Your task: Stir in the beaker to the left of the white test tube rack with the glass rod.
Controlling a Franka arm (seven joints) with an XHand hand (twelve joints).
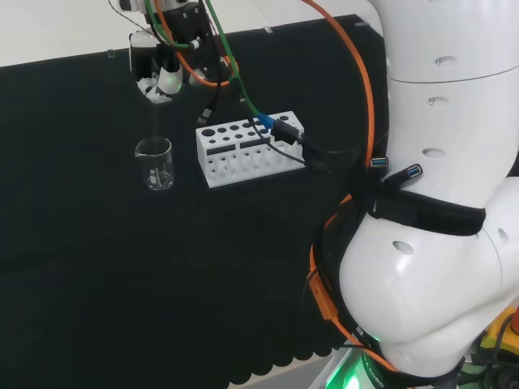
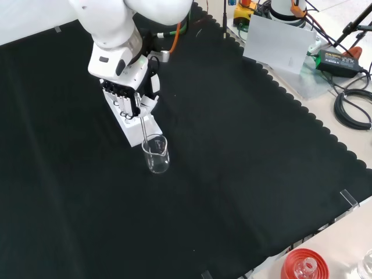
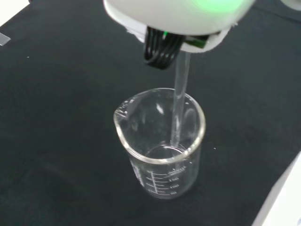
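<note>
In the head view the beaker (image 1: 154, 163) stands on the counter (image 1: 73, 267) just left of the rack (image 1: 247, 147), apart from it. Above the beaker the hand (image 1: 162, 77) has its fingers curled round the upper end of the rod (image 1: 152, 121), which hangs upright with its lower end inside the beaker. From the wrist, the rod (image 3: 179, 101) drops past the rim toward the far wall, its tip low in the beaker (image 3: 160, 141).

The stirring looks to be in progress. To do it well, I would keep the rod upright, circle it in small rounds well inside the rim, and keep the tip off the wall and the floor, since the light beaker could tip or slide toward the rack.

The beaker looks empty or holds clear liquid; I cannot tell which. The rack's holes appear empty.
</note>
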